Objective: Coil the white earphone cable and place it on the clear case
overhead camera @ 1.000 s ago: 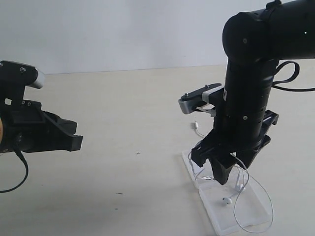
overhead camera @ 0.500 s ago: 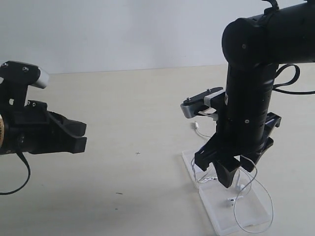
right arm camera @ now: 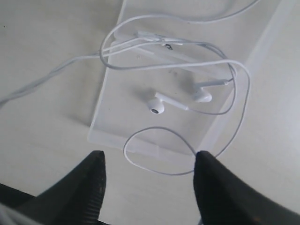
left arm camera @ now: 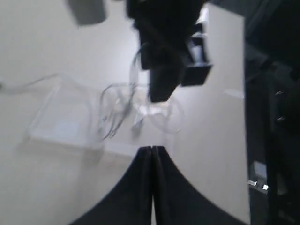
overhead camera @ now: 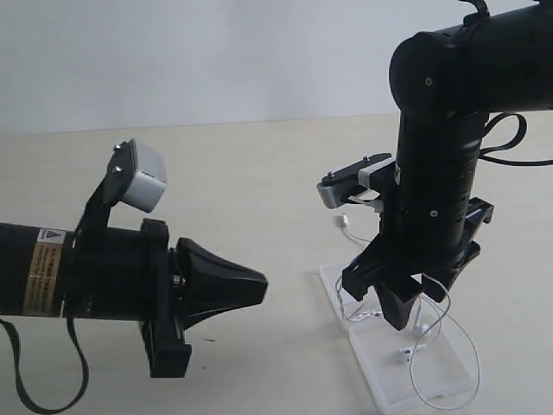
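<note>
White earphone cable (right arm camera: pixel 159 105) lies in loose loops on the clear case (right arm camera: pixel 124 115). Both earbuds rest on the plastic, one loop spills past the case's edge, and a strand trails off over the table (overhead camera: pixel 259 173). Right claw (right arm camera: pixel 149 164) hangs just above the case, fingers spread wide, a loop of the cable hooked on one of them. Left claw (overhead camera: pixel 257 290), well apart from the case, is pressed closed and empty.
</note>
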Robot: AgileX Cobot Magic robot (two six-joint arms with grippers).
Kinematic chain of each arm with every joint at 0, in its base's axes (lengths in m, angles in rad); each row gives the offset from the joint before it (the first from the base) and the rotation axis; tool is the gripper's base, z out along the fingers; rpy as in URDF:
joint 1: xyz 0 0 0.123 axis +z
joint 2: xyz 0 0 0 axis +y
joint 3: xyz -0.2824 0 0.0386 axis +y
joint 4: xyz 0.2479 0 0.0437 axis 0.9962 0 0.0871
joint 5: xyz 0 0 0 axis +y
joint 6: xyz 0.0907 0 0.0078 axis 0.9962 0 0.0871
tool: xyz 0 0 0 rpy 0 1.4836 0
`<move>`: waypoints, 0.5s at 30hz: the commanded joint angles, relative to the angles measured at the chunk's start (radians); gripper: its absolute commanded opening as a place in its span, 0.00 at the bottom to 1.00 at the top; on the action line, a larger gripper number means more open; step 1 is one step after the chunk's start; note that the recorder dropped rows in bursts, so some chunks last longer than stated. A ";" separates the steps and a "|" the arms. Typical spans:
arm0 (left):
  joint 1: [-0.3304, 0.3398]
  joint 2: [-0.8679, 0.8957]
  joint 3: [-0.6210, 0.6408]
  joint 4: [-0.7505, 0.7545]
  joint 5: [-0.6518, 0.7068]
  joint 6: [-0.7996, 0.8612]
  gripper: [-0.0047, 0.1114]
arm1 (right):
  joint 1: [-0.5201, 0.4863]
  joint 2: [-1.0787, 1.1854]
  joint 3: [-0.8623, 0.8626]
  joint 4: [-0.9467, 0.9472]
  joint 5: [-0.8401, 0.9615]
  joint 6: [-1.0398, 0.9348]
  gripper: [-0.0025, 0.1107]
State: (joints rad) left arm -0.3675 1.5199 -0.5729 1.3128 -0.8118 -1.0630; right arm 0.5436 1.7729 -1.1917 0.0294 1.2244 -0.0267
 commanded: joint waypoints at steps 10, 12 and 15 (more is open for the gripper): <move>-0.037 0.283 -0.023 -0.254 -0.342 0.257 0.04 | -0.003 -0.004 0.007 -0.010 -0.003 -0.008 0.50; -0.071 0.328 -0.056 -0.254 -0.347 0.246 0.04 | -0.003 -0.004 0.007 -0.010 -0.003 -0.008 0.50; -0.130 0.381 -0.122 -0.255 -0.343 0.221 0.04 | -0.003 -0.004 0.007 -0.010 -0.003 -0.008 0.50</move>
State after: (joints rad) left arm -0.4719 1.8809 -0.6614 1.0725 -1.1372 -0.8232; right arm 0.5436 1.7729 -1.1917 0.0277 1.2244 -0.0305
